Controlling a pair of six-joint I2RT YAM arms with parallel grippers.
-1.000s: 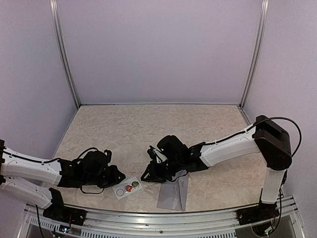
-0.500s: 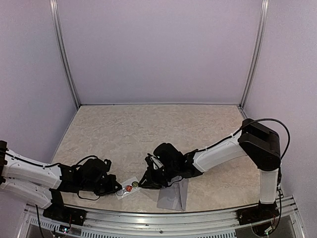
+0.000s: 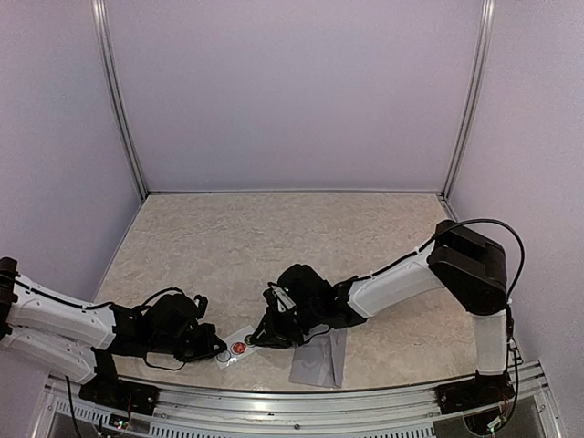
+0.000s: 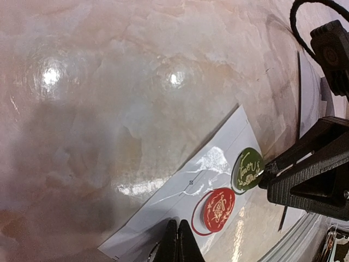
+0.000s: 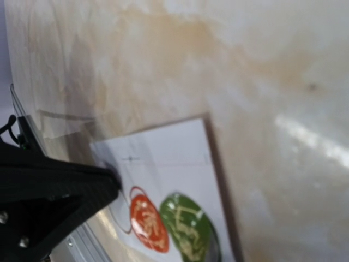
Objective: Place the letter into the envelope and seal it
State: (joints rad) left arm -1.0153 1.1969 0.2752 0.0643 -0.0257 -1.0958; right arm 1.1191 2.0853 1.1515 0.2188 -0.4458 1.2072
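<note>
Running off-frame btm, sticker card (image 5: pixel 163 158), envelope (image 3: pixel 319 363) top part-hidden

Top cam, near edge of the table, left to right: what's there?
Left tool → white sticker card → right tool → grey envelope.

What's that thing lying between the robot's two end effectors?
A white sticker card with a red sticker and a green sticker lies between the left end effector and the right end effector, seen in the top view.
</note>
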